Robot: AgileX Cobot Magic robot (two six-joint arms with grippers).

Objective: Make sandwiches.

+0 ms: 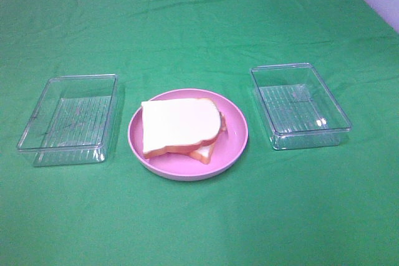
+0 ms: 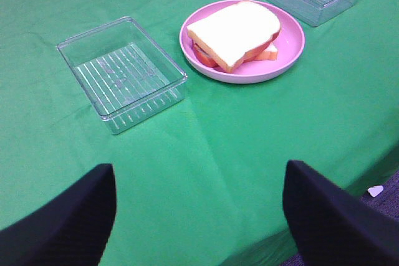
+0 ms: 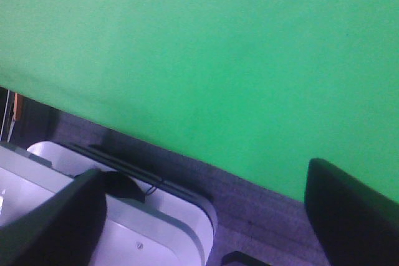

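A toy sandwich (image 1: pixel 181 128) lies on a round pink plate (image 1: pixel 235 144) in the middle of a table covered with green cloth (image 1: pixel 199 23). Its top slice is white bread with an orange-brown crust, lying flat, its longer side running roughly across the table from left to right. A second slice peeks out underneath toward the front edge, slightly offset, with a thin reddish layer just visible between the two. No other fillings can be made out.

A clear plastic tray (image 1: pixel 68 119) sits just to the left of the plate, and a second clear tray (image 1: pixel 299 105) sits to the right of it, a little farther back. Both look empty.

Neither arm appears in the overhead view. In the left wrist view, the left gripper (image 2: pixel 199 207) has its two dark fingers spread wide with nothing between them. It hangs near the table's front edge, and the sandwich lies ahead of it and a little to its right, past the left tray. The right gripper (image 3: pixel 206 210) is also spread wide and empty. Its camera shows only bare cloth, the table edge and grey equipment below, so it points away from the sandwich.

Judging by this, the left arm seems better placed to reach the plate.
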